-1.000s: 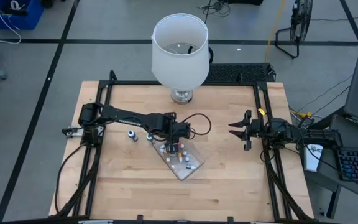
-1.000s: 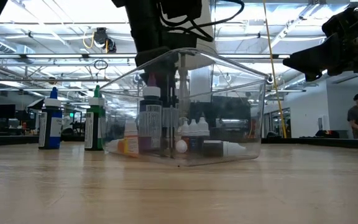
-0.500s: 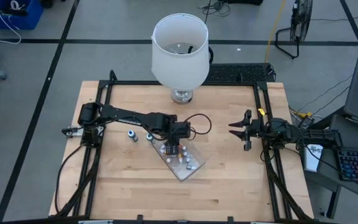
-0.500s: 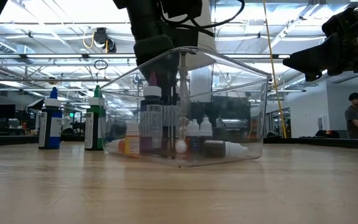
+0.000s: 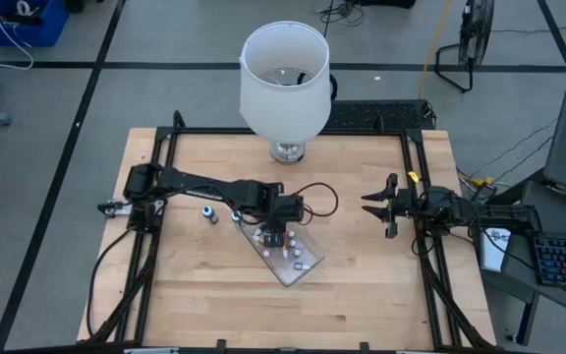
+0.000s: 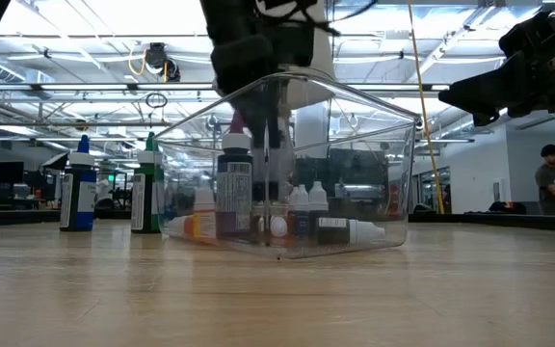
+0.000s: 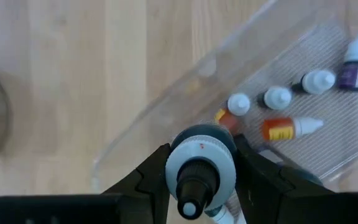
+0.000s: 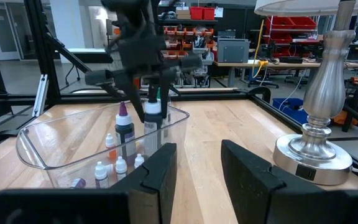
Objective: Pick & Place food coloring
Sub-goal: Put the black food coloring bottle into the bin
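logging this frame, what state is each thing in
left gripper: shut on a bottle, over the tray
held bottle: upright, cap up
clear tray: holding several bottles, standing and lying
blue-capped bottle: upright outside the tray
green-capped bottle: upright beside it
right gripper: open, waiting apart

A big white drum lampshade point(image 5: 283, 79) on a silver metal base point(image 5: 287, 151) stands upper centre. A clear rectangular plastic tray point(image 5: 306, 265) lies mid-frame — angled on the pale wooden table point(image 5: 362, 285).
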Robot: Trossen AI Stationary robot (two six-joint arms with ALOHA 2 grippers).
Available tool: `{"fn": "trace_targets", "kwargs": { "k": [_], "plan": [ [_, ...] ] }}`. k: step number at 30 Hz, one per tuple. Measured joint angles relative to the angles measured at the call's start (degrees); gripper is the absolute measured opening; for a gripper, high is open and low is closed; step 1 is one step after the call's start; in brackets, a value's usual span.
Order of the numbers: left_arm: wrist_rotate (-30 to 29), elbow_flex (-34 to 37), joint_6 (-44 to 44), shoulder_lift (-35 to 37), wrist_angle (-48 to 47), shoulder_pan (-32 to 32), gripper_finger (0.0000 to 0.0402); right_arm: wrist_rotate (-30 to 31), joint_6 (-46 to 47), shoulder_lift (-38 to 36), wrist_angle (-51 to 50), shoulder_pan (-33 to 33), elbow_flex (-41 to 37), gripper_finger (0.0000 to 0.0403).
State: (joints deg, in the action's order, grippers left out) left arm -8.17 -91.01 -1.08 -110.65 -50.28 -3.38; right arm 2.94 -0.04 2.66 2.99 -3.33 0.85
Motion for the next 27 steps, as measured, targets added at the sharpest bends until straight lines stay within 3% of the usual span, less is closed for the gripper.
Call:
{"fn": "trace_targets", "kwargs": {
  "k": [9, 27],
  "plan": [
    [-6.69, -2.86, 0.02, 0.04, -5.0, -1.02, 0.0145, 0.0, -0.01, 0.0, 0.0, -0.01, 0.01, 0.0114],
    [-4.68, 4.09, -1.21, 0.04, 0.1, 1.49, 0.0145, -0.01, -0.01, -0.02, 0.02, 0.0, 0.02, 0.0114]
  ]
}}
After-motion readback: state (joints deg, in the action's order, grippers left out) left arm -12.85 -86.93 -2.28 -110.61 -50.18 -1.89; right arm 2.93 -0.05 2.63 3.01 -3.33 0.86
